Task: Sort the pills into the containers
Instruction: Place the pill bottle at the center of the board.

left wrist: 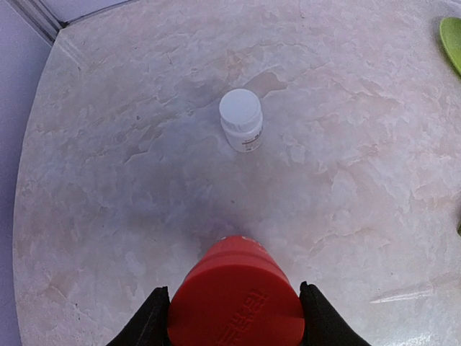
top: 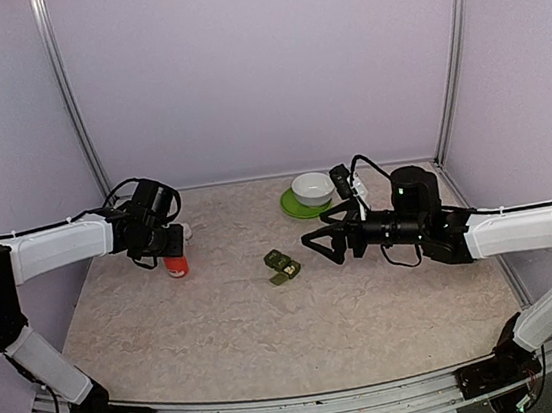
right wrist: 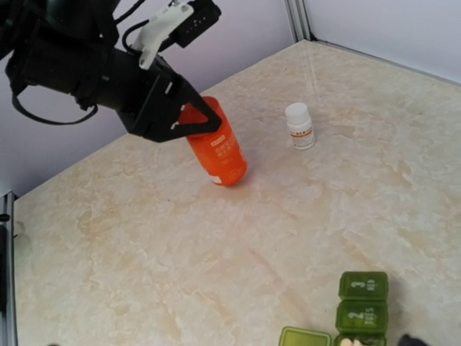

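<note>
Right wrist view shows green numbered containers [right wrist: 363, 306], one lid open; left pincer [left wrist: 234, 317] grips red bottle [right wrist: 220, 155], right pincer [top: 323, 243] spread.

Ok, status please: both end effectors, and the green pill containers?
Left end effector shut on red bottle. Right end effector open, beside green containers, apart. One lid open. Nothing between them.

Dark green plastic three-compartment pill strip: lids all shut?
No. Green pill strip: one end lid flipped open, pale pills inside; other two shut.
</note>
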Robot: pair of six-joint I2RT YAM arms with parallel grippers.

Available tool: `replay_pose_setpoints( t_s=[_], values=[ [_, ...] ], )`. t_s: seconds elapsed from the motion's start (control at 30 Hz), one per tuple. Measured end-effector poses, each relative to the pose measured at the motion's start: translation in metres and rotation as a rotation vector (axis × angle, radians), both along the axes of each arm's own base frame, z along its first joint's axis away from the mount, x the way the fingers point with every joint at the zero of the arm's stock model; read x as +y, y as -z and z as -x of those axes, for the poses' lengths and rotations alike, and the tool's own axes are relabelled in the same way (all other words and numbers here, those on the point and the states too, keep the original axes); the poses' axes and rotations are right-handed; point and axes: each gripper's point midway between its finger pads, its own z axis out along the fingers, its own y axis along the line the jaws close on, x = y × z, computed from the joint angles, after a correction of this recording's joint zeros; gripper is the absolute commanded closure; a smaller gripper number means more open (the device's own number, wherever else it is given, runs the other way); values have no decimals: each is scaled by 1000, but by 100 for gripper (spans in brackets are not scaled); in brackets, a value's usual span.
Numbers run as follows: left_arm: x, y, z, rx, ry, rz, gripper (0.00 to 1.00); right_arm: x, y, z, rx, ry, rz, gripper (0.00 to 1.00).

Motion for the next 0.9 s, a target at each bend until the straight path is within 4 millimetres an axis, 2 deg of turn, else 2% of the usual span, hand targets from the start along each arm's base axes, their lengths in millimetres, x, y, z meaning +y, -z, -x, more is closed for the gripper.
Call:
replay_pose_setpoints(
  t_s=[0.1,0.7,0.9],
  values=[
    [2,0,-1,-3,-6,-1,48,0,0,0,0,1,0,0],
    [6,2,-3,3,-20,-6,35,0,0,0,-6,0,2,0],
    [8,2,-3,-1,-28,-8,18,-1,-2,0,-11,2,0,0]
  ],
)
